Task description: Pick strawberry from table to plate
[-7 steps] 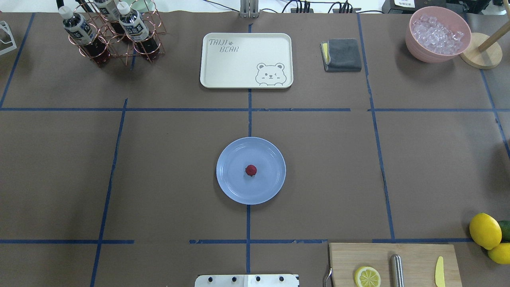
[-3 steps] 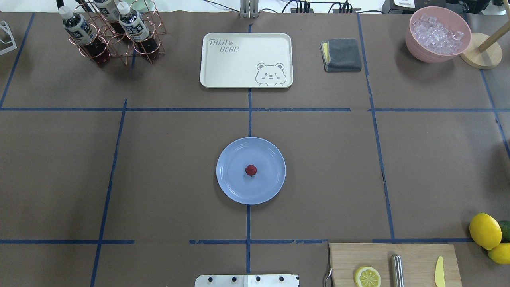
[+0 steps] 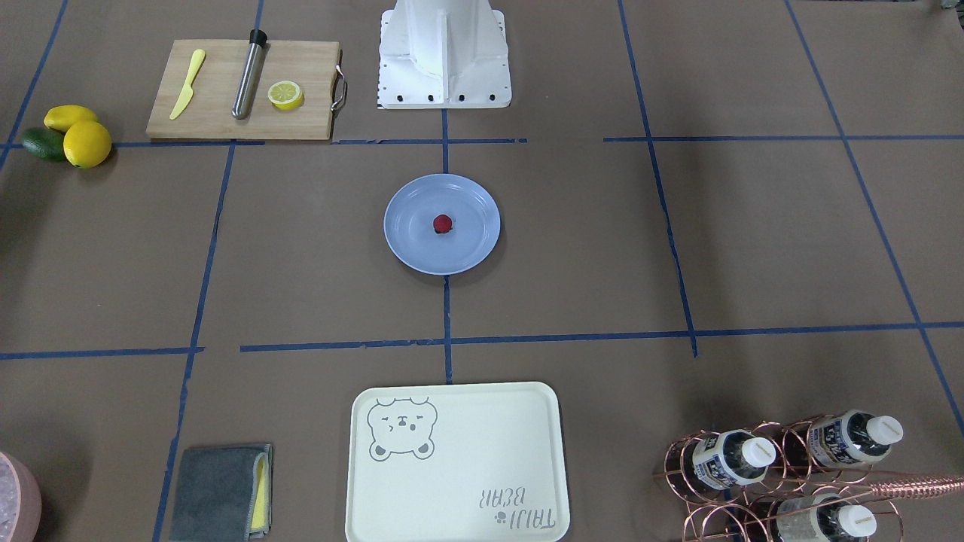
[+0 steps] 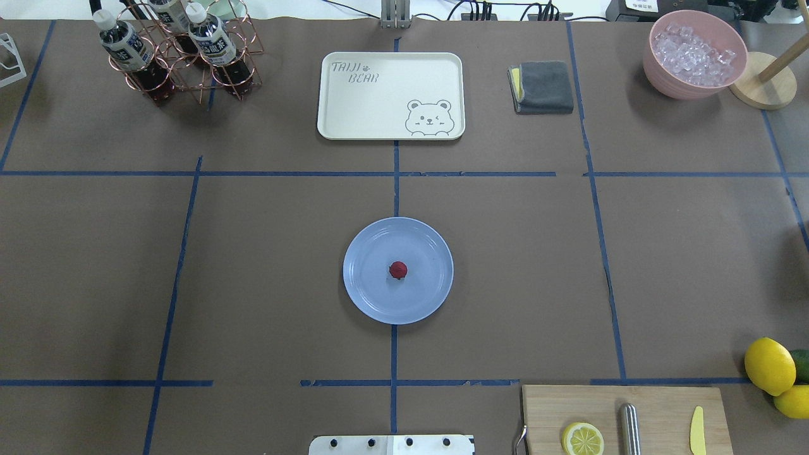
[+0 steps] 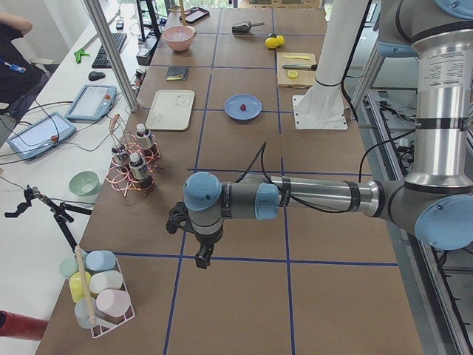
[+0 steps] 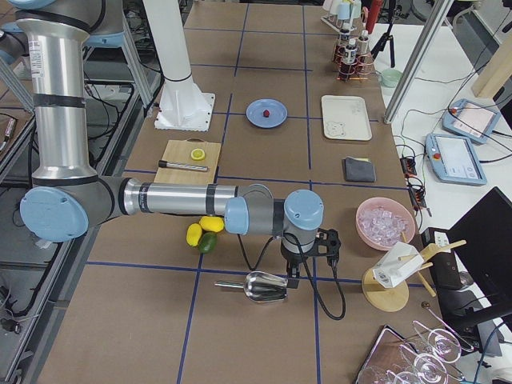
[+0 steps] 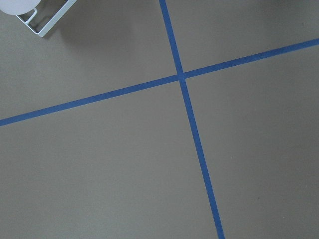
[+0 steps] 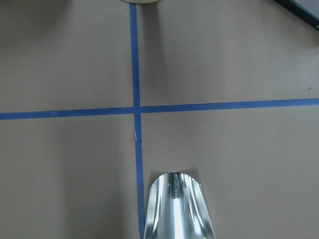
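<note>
At the robot's left end of the surface [image 4: 284, 253], the left end effector [image 5: 200, 259] hangs fingers-down above the brown paper close to a crossing of blue tape lines. It holds nothing that can be seen; how far apart its fingers are cannot be told from this side view. Its wrist camera shows only paper, tape and the corner of a white wire rack.

At the opposite end, the right end effector [image 6: 293, 280] points down just beside a shiny metal scoop [image 6: 264, 286] lying on the surface. It does not touch the scoop, and it stands wide open.

Along the robot's edge lies a wooden cutting board [image 4: 660, 411] with a lemon half [image 4: 583, 438], and two whole lemons [image 4: 769, 366] sit just past its right end.

Farther out, at the middle of the surface and well apart from both arms, the strawberry [image 4: 397, 270] rests in the centre of the light-blue plate [image 4: 366, 284].

Beyond that, along the far edge, stand a copper rack of bottles [image 4: 183, 63], a cream tray [image 4: 379, 95], a folded grey cloth [image 4: 543, 86] and a pink bowl [image 4: 657, 69] of ice.
</note>
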